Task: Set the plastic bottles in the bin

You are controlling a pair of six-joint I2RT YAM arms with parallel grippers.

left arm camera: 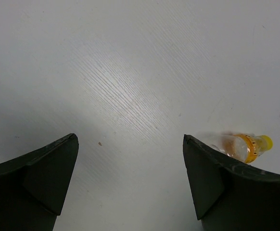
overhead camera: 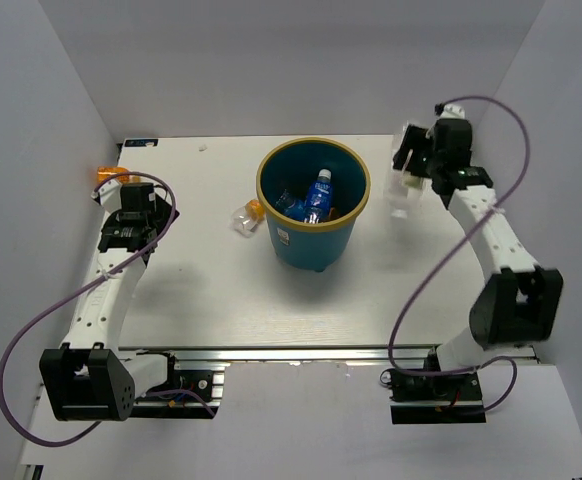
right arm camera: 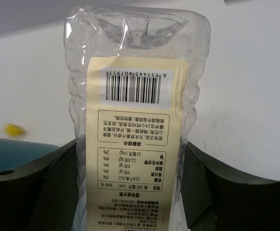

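Nearest on the table (overhead camera: 221,310) is the bin (overhead camera: 311,245), standing upright in the middle. Inside it a blue-label bottle (overhead camera: 319,195) leans with its white cap toward the far rim, and more blue and a bit of orange show beside it, too jumbled for me to sort. Just left of the bin a clear bottle with an orange cap (overhead camera: 245,216) lies on its side, cap toward the bin wall. Whether it touches, I cannot tell. Farther left, my left gripper (left arm camera: 130,144) hangs over bare tabletop with its jaws spread wide and nothing between them. Just past it, by the far left corner, an orange bottle (left arm camera: 241,146) lies on its side with its long axis roughly left to right. It is outside the jaws. At the far right, my right gripper (right arm camera: 130,163) is clamped on the clear bottle with the pale label (right arm camera: 135,120), raised off the table to the right of the bin. Its long axis runs along my fingers, base pointing away from my wrist, the cap end hidden.
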